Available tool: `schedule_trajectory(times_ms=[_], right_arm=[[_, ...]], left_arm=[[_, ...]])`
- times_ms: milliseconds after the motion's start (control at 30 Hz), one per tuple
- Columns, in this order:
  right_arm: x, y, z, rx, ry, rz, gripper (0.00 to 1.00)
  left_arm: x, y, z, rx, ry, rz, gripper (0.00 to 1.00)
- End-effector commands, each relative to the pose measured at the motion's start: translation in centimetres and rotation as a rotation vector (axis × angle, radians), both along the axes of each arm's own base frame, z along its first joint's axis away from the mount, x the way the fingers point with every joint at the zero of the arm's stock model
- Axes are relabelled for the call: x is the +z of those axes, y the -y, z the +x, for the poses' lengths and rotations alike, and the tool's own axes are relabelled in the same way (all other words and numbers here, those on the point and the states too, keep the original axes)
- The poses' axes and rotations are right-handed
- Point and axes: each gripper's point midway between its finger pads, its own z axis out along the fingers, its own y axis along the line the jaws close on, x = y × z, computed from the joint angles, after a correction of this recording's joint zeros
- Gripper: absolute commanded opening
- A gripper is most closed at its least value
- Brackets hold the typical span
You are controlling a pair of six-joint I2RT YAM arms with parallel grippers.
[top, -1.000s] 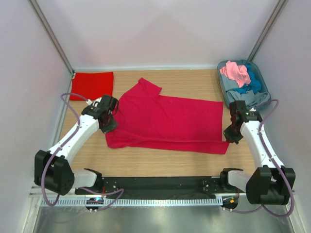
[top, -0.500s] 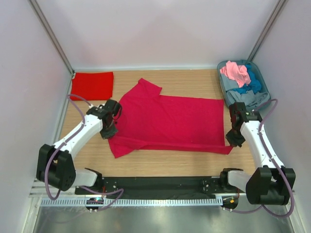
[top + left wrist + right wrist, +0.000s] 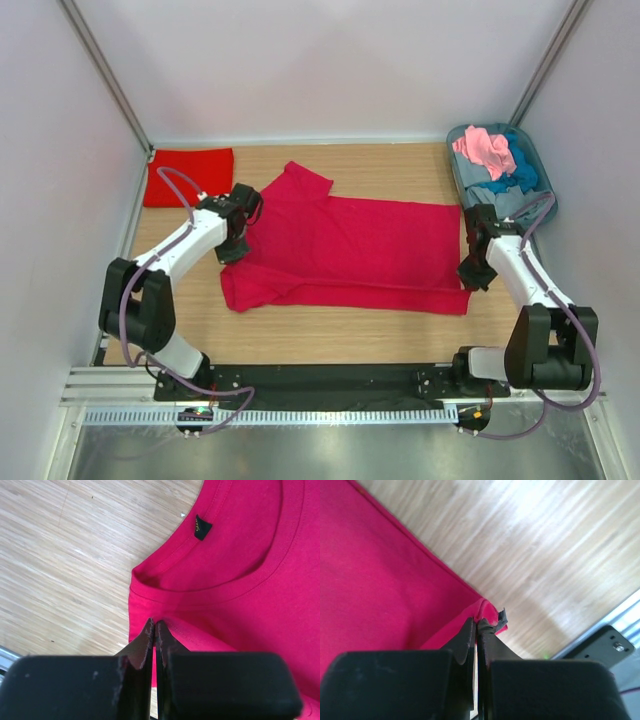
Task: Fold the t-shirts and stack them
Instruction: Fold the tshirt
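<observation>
- Item, crimson pinkish-red cloth t-shirt (image 3: 350, 250): spread sideways across the middle of the pale wooden table (image 3: 330, 335). The collar is to my left, the hem to my right, and one sleeve points to the far side.
- Change: within the last second its near edge was drawn towards me, then let back. It now lies much as it did a second ago.
- Left gripper (image 3: 154, 626): clenched on a pinch of cloth at the shoulder, just beside the collar. It has gone back up the table, a little farther off than a second ago.
- Right gripper (image 3: 477, 622): clenched on the near corner of the hem, and back about where it was.
- Reading: I take this for a fold in the making, with the near side being tucked under.
- Scarlet red folded cloth t-shirt (image 3: 190, 176): far-left corner, unmoved. I judge it the base of the stack.
- Grey-blue oval plastic tub (image 3: 455, 170): far right. The pink t-shirt (image 3: 482, 148), blue t-shirt (image 3: 522, 170) and grey t-shirt (image 3: 505, 200) are heaped inside as before, still to be folded.
</observation>
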Motion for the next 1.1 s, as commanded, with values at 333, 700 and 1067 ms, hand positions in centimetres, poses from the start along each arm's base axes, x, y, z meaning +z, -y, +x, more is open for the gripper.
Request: schedule_trajectory(times_ms=[333,700,1067], right_arm=[[-2.8,-0.9,2.6,0.001,0.034,0.053,0.01],[-3.2,0.2,2.9,-0.001,-0.01,-0.006,0.01],[-3.5,0.2,4.6,0.008,0.01,-0.001,0.01]], left_arm=[[-0.9,0.3,2.7,-0.025,0.0,0.042,0.0],[-0.9,1.2,4.6,-0.036,-0.007,0.034,0.0],[-1.6,2.3,6.1,-0.053,-0.02,0.035,0.0]])
